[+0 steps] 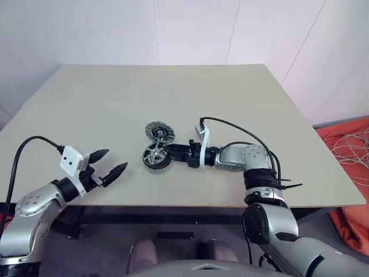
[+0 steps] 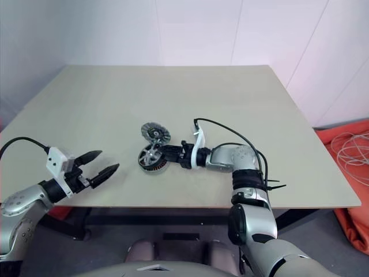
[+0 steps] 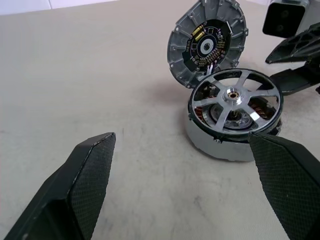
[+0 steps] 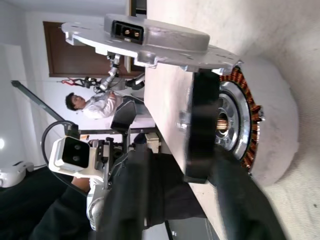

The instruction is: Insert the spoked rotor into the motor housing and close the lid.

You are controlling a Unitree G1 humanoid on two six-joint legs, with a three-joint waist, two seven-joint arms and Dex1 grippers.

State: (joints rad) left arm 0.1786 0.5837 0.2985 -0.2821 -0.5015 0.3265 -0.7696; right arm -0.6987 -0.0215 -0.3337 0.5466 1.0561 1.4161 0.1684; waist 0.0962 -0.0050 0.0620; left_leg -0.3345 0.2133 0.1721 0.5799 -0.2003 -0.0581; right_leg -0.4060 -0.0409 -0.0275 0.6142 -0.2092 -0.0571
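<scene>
The silver-grey motor housing (image 3: 220, 142) with copper windings (image 4: 247, 125) rests on the table near its front edge. The silver spoked rotor (image 3: 234, 96) sits on top of it, slightly tilted, its dark rim (image 4: 202, 125) raised above the windings. The grey ribbed lid (image 3: 207, 42) leans on edge against the housing's far side. My right gripper (image 1: 173, 153) reaches in level from the right. Its fingers (image 3: 295, 50) are open on either side of the rotor's rim, with a gap showing. To the left of the housing, my left gripper (image 1: 109, 164) hovers open and holds nothing.
The beige table (image 1: 230, 98) stretches far back and to both sides of the motor parts. On the floor to the right lie an orange cloth (image 1: 351, 144) and white cable. A person (image 4: 95, 105) sits far off in the background.
</scene>
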